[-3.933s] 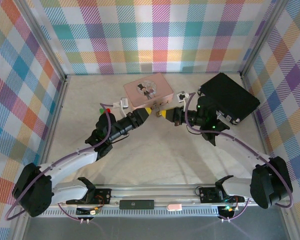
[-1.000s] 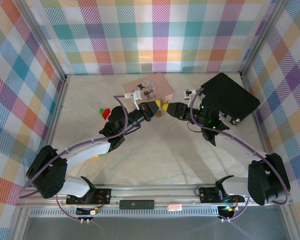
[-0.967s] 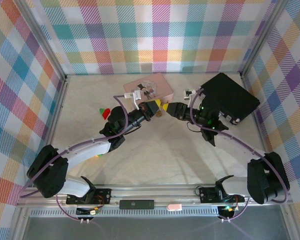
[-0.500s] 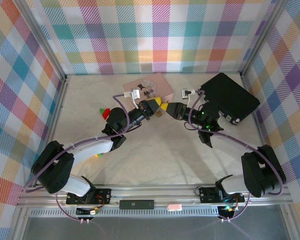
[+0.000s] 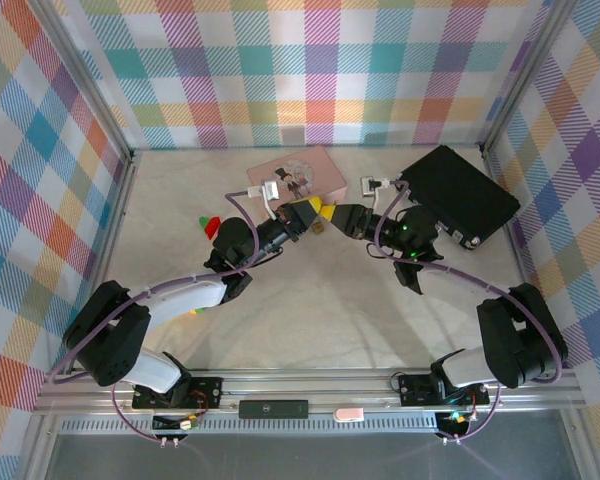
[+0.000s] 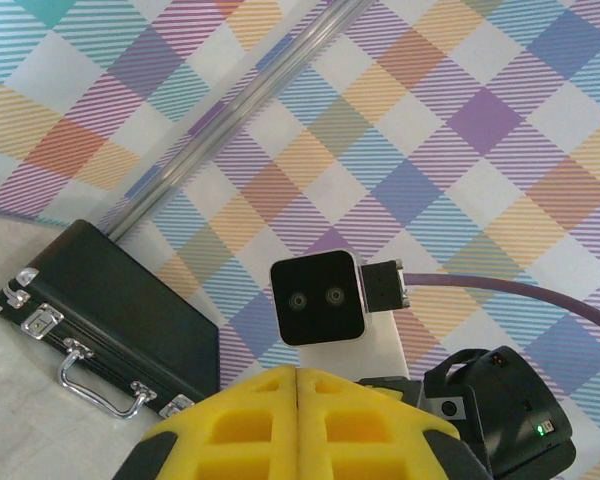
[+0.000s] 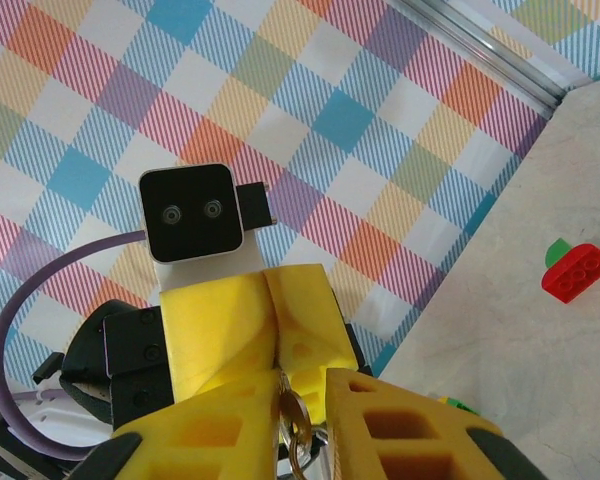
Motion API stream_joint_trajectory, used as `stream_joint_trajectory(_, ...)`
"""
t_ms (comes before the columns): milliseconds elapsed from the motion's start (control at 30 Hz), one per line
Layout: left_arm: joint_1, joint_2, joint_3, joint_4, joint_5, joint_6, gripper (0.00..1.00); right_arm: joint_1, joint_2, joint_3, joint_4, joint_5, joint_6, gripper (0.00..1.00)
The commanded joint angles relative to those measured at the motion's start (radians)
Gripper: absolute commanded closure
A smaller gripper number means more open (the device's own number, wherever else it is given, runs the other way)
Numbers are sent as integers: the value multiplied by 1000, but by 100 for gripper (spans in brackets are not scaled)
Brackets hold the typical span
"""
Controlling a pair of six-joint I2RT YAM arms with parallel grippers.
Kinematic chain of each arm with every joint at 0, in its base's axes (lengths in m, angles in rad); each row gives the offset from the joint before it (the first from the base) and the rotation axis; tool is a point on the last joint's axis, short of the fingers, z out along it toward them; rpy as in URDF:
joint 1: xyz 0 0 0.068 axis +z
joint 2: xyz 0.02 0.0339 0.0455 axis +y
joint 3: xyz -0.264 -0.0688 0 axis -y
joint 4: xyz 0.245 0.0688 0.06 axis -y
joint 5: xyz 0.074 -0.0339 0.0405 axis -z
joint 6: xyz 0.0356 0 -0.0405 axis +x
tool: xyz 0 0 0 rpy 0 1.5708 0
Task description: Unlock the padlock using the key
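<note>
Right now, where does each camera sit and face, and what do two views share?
Top external: above, behind the bases, looking down on the table; both arms, left fingers beside right fingers by the pink box.
Left wrist: on the left arm, facing the black case; left fingers shut at bottom.
Right wrist: on the right arm, facing the red brick; right fingers flank a small metal piece.
Shared: each wrist view shows the other: right wrist camera, left wrist camera.

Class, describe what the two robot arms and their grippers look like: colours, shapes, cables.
The left arm and right arm share black joints and pale grey links, a purple cable looped along each. The left gripper and right gripper have blocky yellow fingers with square grid recesses. Each wrist carries a black square camera on a white mount.
</note>
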Motion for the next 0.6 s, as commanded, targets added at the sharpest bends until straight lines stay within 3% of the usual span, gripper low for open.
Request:
stream_joint_trajectory(0, 8, 9, -10, 84, -8, -23, 100, 9, 8, 9, 67, -11, 18, 84)
stream_joint_trajectory(200, 8, 26, -16, 127, -11, -56, 100, 12, 30, 13, 111, -8, 39, 98)
stream_joint_trajectory(300, 8, 20, -18, 131, -16, -63, 97, 12, 35, 7, 122, -5, 34, 100)
stream_joint_trajectory(333, 10, 15, -21, 124, -19, -62, 87, 11, 33, 6, 112, -4, 21, 100)
stream_joint_trajectory(433, 34, -26, -42, 68, -47, -67, 42, 4, -1, 3, 1, -7, -75, 100)
stream_joint_trajectory(500, 64, -56, -60, 18, -58, -73, 25, -2, -36, 1, -107, -6, -163, 100)
stream_joint_trajectory(567, 100, -84, -63, -87, -52, -78, 20, -5, -87, 10, -270, 0, -284, 100)
